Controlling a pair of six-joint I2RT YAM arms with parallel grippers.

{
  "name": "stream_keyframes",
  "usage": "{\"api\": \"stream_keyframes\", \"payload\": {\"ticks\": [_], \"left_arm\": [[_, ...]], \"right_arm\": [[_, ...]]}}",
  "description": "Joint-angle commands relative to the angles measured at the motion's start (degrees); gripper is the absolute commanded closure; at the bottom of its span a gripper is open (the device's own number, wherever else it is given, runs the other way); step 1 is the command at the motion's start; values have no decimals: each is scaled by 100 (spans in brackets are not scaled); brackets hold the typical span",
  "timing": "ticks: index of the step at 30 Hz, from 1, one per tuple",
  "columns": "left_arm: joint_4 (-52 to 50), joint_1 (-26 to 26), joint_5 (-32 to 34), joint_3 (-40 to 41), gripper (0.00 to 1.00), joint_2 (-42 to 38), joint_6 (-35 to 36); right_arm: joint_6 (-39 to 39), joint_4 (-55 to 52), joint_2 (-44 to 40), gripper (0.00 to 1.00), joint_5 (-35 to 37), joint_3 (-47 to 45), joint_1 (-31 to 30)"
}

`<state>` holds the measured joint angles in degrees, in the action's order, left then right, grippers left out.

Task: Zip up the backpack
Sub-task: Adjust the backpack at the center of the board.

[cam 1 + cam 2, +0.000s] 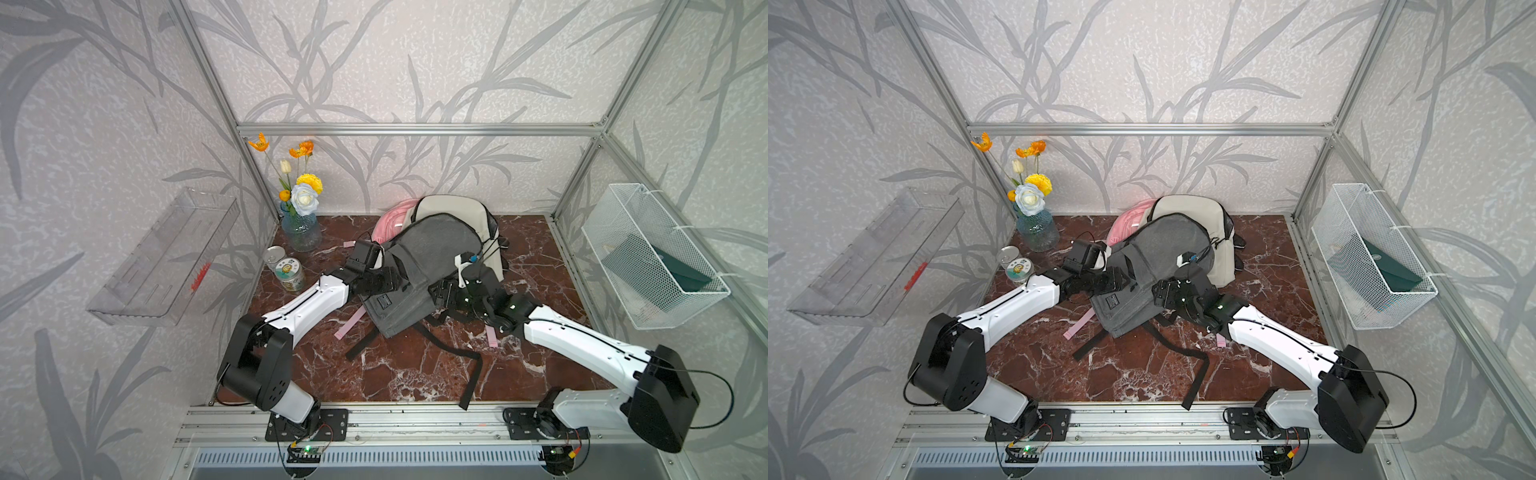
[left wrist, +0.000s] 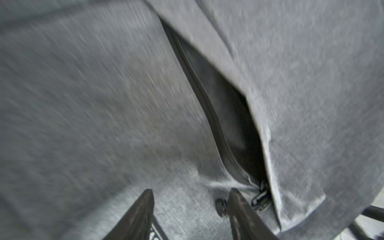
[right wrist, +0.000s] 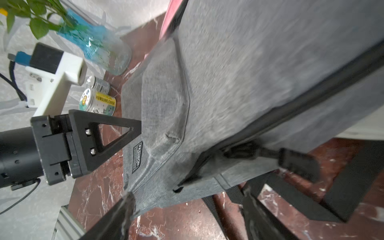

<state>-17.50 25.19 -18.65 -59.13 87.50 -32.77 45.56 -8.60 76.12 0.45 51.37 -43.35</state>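
One woven grey backpack (image 1: 436,245), its zipper (image 2: 206,104) gaping.

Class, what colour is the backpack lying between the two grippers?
The backpack is heathered grey; right wrist view shows it best.

1. "FASHION" stands in white capitals on a small black patch (image 3: 137,157) sewn to the front pocket of the grey backpack (image 3: 239,72). The finer print beside it is too small to read.
2. "SUNFLOWER" stands on the yellow band of a can (image 3: 97,101) lying near the worktop's left rear corner. The characters before the word are illegible.
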Motion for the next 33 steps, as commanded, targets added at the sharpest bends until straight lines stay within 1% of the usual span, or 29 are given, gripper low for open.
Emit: {"api": "stream_keyframes", "payload": {"ticks": [1, 5, 7, 9, 10, 13, 16, 18, 21, 22, 24, 27, 30, 33], "left_arm": [[755, 217, -270, 296, 46, -249, -208], [1160, 552, -275, 619, 53, -197, -512], [1462, 729, -324, 783, 56, -156, -683], [1738, 972, -377, 860, 57, -105, -837], [1796, 1083, -383, 847, 57, -85, -877], [1923, 1438, -389, 774, 57, -9, -897], [2088, 1729, -527, 674, 57, 104, -877], [2020, 1918, -650, 483, 57, 240, -797], [1633, 1983, -596, 284, 57, 227, -592], [1467, 1970, -463, 269, 56, 149, -480], [799, 1931, 82, 182, 53, -66, -48], [114, 1877, 693, 113, 49, -206, 621], [-299, 1831, 731, 18, 49, -200, 1087], [-188, 1832, 487, 32, 49, -184, 1177]], "right_arm": [[349, 499, 281, 19, -238, 87, -168], [545, 477, 542, 23, -5, 64, -165], [531, 454, 556, 29, 128, 36, -148], [474, 318, 449, 40, 241, -10, -33], [456, 246, 370, 44, 263, -54, 56], [388, 168, -30, 50, 405, -372, 418], [235, 98, -413, 51, 207, -642, 946], [34, -33, -622, 49, 135, -714, 1250], [-220, -271, -785, 45, -61, -656, 1451], [-359, -303, -816, 43, -245, -633, 1445], [-457, -254, -840, 40, -577, -658, 1337], [-435, -161, -891, 37, -533, -823, 925], [-214, 62, -1020, 37, -361, -1131, 644], [43, 371, -1133, 34, -286, -1474, 617]]}}
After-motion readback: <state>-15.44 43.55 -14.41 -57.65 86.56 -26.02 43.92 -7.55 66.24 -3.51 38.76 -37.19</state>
